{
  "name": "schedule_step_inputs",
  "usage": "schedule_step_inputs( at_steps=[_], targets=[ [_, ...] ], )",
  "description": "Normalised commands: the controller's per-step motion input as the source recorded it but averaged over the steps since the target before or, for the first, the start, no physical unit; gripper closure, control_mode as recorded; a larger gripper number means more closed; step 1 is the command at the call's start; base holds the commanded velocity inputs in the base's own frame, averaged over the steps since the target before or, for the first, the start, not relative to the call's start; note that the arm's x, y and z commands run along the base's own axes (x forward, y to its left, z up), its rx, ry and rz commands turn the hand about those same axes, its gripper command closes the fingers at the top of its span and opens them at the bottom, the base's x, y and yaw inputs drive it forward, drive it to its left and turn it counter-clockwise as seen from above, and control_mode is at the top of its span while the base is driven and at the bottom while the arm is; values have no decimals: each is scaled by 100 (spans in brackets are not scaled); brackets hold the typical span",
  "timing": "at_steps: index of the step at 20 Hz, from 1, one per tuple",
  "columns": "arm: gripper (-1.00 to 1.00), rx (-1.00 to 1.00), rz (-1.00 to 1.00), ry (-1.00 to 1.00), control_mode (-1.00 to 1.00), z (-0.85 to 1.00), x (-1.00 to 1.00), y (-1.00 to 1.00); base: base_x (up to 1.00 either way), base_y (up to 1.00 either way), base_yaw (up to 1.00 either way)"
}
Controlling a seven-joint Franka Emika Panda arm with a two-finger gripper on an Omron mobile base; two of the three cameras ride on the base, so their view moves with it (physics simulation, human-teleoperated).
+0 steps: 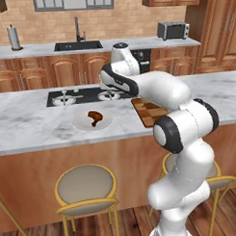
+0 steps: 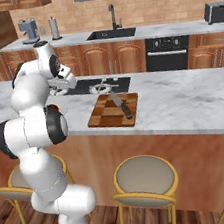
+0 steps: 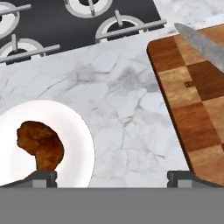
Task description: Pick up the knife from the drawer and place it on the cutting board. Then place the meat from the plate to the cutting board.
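Marble island counter [image 1: 33,120] in a wood-cabinet kitchen; knife [image 2: 121,104] on cutting board [image 2: 115,111]; jaws apart.

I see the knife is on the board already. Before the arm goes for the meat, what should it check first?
1. knife lies on the cutting board: ok.
2. meat sits on the plate: ok.
3. gripper open, nothing held: ok.
4. Gripper lined up over the meat: not ok, it sits between plate and board.
5. Bare board space beside the knife for the meat: ok.
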Motion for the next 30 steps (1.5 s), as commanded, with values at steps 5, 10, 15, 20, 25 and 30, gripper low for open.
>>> schedule_step_inputs(
  at_steps=[5,10,15,20,25,30],
  targets=[
    [-100,-2,5,14,-100,0,7,50,0,0,0],
    [-100,0,0,12,-100,0,-18,24,0,0,0],
    [-100,0,0,2,-100,-7,-31,20,0,0,0],
    [-100,0,0,-3,-100,-50,-49,1,0,0,0],
    [-100,0,1,-19,-100,-63,-45,0,0,0,0],
    [-100,0,0,-1,-100,15,-9,0,0,0,0]
  ],
)
